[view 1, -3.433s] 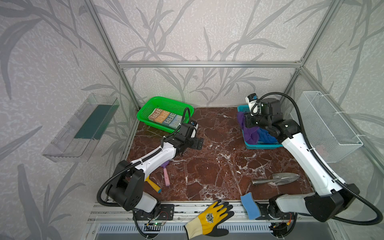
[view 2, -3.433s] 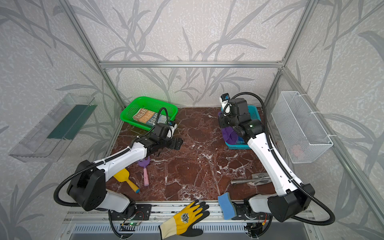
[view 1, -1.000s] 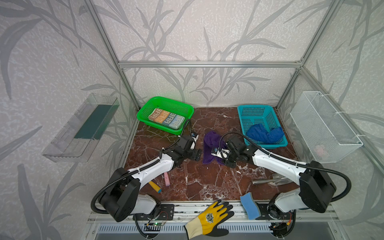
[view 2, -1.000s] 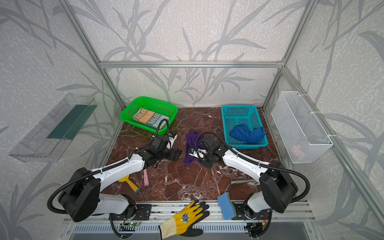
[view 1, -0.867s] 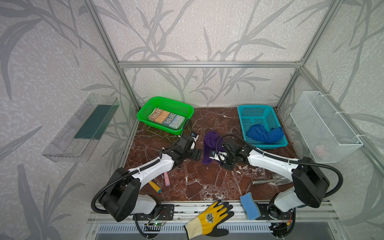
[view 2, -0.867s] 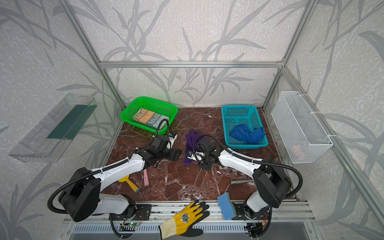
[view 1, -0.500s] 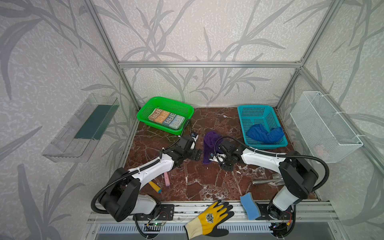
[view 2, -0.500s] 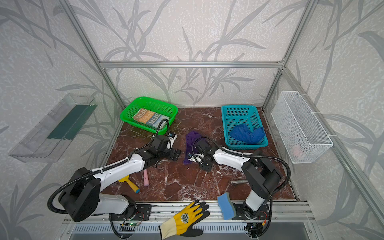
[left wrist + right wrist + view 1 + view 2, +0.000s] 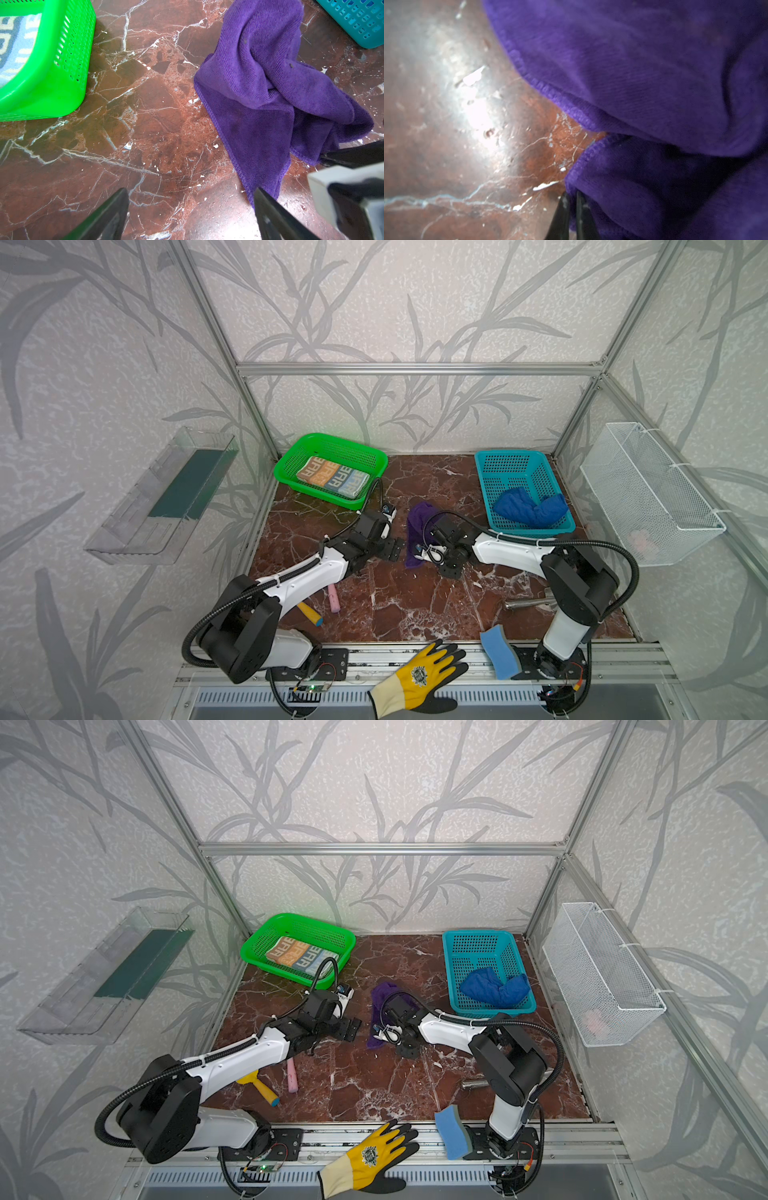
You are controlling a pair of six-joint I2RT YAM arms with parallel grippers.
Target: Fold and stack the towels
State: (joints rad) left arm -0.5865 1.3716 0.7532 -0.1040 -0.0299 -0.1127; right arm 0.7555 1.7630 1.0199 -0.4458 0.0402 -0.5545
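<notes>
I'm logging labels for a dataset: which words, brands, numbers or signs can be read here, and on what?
"BAR", probably, repeated in orange and blue blocks and seen at an angle: on the cream towel in the green basket.
Round emblem on the yellow glove: too small to read.
No other text shows in any view.

Left arm stretched low toward 2 o'clock, pincer (image 9: 394, 548) jaws wide apart. Right arm folded, forearm pointing 9 o'clock, pincer (image 9: 572, 194) pinched tight on purple towel (image 9: 654, 83) hem.
</notes>
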